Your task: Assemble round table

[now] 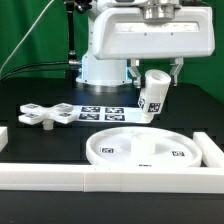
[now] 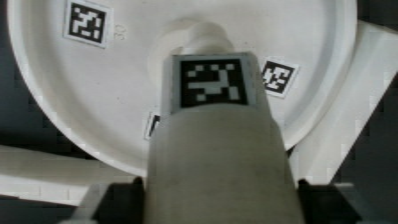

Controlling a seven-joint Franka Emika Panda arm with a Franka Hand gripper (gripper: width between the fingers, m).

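One short cylinder leg (image 1: 152, 93), clamped tilted in the gripper (image 1: 158, 74) and hanging just above the rimmed round disc (image 1: 118, 150), could land askew and jam or slip, because its axis leans off vertical.

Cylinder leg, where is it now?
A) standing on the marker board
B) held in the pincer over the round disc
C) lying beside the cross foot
B: the cylinder leg hangs tilted in the pincer over the round disc, while the cross foot lies apart at the exterior view's left.
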